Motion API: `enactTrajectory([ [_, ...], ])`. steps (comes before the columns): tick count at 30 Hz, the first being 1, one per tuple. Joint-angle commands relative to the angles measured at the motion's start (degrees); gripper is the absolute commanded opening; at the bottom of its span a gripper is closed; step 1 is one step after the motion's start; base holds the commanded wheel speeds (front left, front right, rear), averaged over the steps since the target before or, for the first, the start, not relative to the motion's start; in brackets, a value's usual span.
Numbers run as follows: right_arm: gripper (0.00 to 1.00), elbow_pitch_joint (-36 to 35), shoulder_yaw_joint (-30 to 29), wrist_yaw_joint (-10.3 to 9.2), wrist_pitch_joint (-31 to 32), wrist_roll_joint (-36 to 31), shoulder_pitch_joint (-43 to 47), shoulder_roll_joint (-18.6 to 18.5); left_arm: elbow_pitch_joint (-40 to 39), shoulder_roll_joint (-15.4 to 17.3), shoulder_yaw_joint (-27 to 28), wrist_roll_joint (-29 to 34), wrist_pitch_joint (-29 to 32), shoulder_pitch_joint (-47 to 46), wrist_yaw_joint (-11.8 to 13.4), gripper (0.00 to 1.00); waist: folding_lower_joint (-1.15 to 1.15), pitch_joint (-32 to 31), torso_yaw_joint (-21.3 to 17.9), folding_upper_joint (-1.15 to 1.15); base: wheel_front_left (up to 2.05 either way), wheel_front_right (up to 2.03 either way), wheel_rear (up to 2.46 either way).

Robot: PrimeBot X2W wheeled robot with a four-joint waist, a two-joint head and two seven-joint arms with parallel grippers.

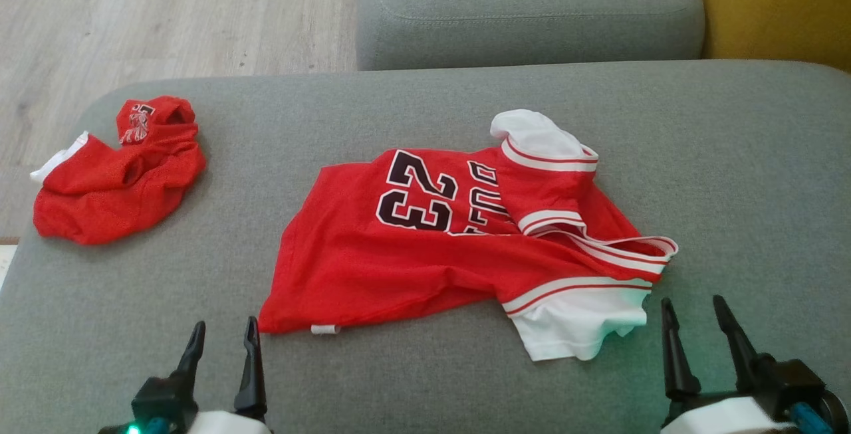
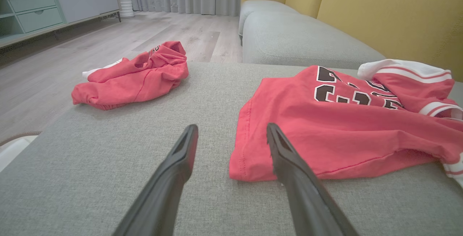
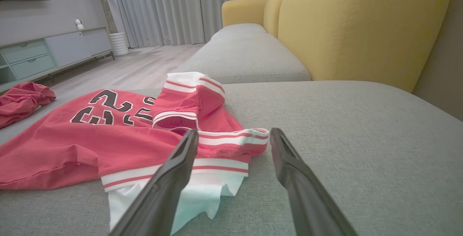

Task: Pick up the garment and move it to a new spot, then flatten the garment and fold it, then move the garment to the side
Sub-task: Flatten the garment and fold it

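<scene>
1. The red jersey point(image 1: 399, 268) lies rumpled on the middle of the grey seat cushion point(image 1: 425, 381), its black "23" facing up; the hem points to the robot's left, the white-trimmed sleeves and collar to its right;
2. One white sleeve point(image 1: 578, 327) lies flat at the near edge; the other sleeve point(image 1: 538, 135) is turned up over the chest at the far side;
3. The left gripper point(image 1: 225, 322) hovers at the near left, fingers spread wide and holding nothing; its tips are just beside the jersey's near hem corner;
4. The right gripper point(image 1: 693, 300) hovers at the near right, fingers likewise spread and empty, just beside the near white sleeve;
5. A crumpled red garment point(image 1: 120, 175) sits at the cushion's far left corner, well apart from the jersey;
6. Beyond lie a second grey cushion point(image 1: 525, 8), a yellow backrest point(image 1: 778, 8) and pale wood floor point(image 1: 133, 22)
</scene>
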Motion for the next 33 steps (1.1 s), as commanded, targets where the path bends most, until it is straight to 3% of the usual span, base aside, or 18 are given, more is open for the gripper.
enactTrajectory([
  [1, 1.00, -2.12, 1.66, 0.42, -0.63, -0.56, -2.10, -0.51, -1.42, -0.31, 2.25, 0.49, -0.71, -1.79, -0.39, 1.00, 0.00, -0.01, 0.05, 0.00, 0.00, 0.00, 0.00],
  [6, 1.00, -0.10, 2.32, 0.42, -0.16, -0.48, -1.38, -0.51, 1.04, -0.32, 1.02, -0.55, -0.71, -1.81, -0.07, 1.00, 0.00, -0.17, 0.22, 0.00, 0.00, 0.00, 0.00],
  [11, 1.00, 1.17, 3.98, 0.42, 9.66, -1.53, -2.61, -0.51, 5.61, -0.33, -0.58, -1.20, 1.94, -4.01, -0.03, 1.00, 0.00, 0.55, 0.02, 0.00, 0.00, 0.00, 0.00],
  [20, 1.00, -0.47, 6.94, 0.42, 26.45, 1.19, -7.65, -1.84, 5.02, 0.11, -1.82, -1.97, 11.88, -10.53, 0.45, 1.00, 0.00, 5.61, 0.08, 0.00, 0.00, 0.00, 0.00],
  [33, 1.00, -0.51, 9.29, 0.42, 29.20, 4.85, -11.43, -2.62, 5.22, 1.15, -2.95, -2.28, 18.00, -14.06, 0.33, 1.00, 0.00, 8.68, 0.26, 0.00, 0.00, 0.00, 0.00],
])
